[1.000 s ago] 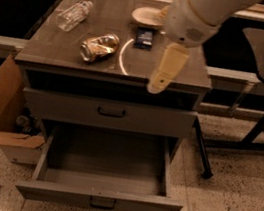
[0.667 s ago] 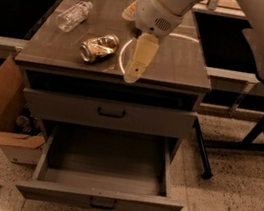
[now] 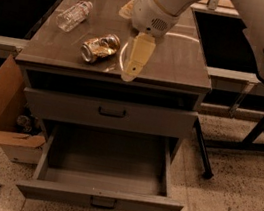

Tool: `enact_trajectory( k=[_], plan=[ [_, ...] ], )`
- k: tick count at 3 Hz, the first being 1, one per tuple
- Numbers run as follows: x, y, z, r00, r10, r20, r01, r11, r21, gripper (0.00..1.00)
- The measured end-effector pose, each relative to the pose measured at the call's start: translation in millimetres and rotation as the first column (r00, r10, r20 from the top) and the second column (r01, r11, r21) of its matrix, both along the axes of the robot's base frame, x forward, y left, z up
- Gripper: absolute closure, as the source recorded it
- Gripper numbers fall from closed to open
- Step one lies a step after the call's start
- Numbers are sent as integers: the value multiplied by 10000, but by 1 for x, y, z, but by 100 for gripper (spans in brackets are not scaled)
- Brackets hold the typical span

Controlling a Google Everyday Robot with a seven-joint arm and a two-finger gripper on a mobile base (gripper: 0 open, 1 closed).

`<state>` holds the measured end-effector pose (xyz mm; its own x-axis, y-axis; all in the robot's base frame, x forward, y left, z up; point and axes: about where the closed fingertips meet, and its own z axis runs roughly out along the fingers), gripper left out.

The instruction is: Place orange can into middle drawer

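Observation:
The orange can (image 3: 100,47) lies on its side, dented, on the cabinet top (image 3: 180,60), with its round silver end toward the front left. My gripper (image 3: 132,62) hangs over the cabinet top just right of the can, pointing down near the front edge, apart from the can and holding nothing. The middle drawer (image 3: 106,166) is pulled open low in front of the cabinet, and its flat grey floor is bare.
A clear plastic bottle (image 3: 74,14) lies at the back left of the top. A pale plate (image 3: 126,9) sits behind my arm. A shut drawer front (image 3: 110,112) is above the open drawer. A cardboard box (image 3: 1,105) stands at the left and black table legs (image 3: 262,131) at the right.
My arm has swung left across the cabinet top, bringing the gripper from the right side to just beside the can. The can, bottle and drawer have not moved.

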<state>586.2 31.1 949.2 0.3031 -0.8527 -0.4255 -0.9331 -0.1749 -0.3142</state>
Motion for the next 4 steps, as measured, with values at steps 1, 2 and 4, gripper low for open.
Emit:
enact_trajectory(
  k=[1, 2, 4],
  plan=[
    [31, 19, -11, 9975, 572, 421, -579, 9982, 171, 0],
    [64, 38, -29, 9925, 1134, 465, -1147, 9931, 254, 0],
    [106, 61, -71, 9851, 1720, -2, -1719, 9845, 359, 0]
  ],
)
